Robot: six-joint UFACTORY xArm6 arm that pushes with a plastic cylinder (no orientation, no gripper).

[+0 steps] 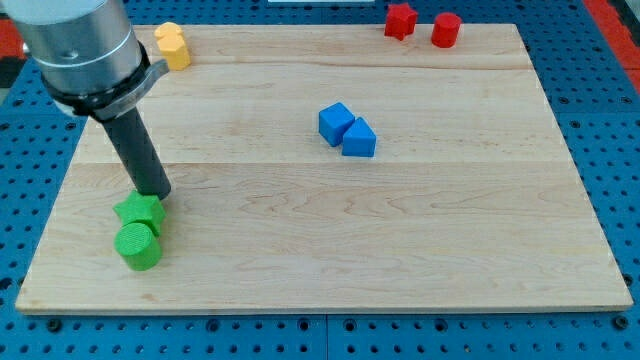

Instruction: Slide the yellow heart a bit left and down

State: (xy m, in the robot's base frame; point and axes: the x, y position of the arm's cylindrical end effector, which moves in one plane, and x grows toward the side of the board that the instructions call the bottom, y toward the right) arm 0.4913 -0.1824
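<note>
Eight small blocks on a pale wooden board (420, 260), which sits on a blue pegboard (600, 120). The yellow heart (173, 45) lies at the view's top left, close to the board's top edge, touching another yellow block just below it; it shows as a chunky, rounded yellow piece with two lobes, its heart outline hard to read from this angle. My tip (155, 194) is down at the view's left side, well apart from the yellow heart, at the top edge of a green block (139, 211) of angular shape; whether it touches that block cannot be told. A green cylinder (137, 246) sits just below, touching the green block. The tool is a plain dark rod (138, 152) with nothing to open or close, and it clamps nothing. Near the board's middle, a blue cube (335, 123) and a blue wedge-like block (359, 139) sit touching each other. At the view's top right, a red block (400, 20) and a red cylinder (446, 29) stand near each other on the top edge.
</note>
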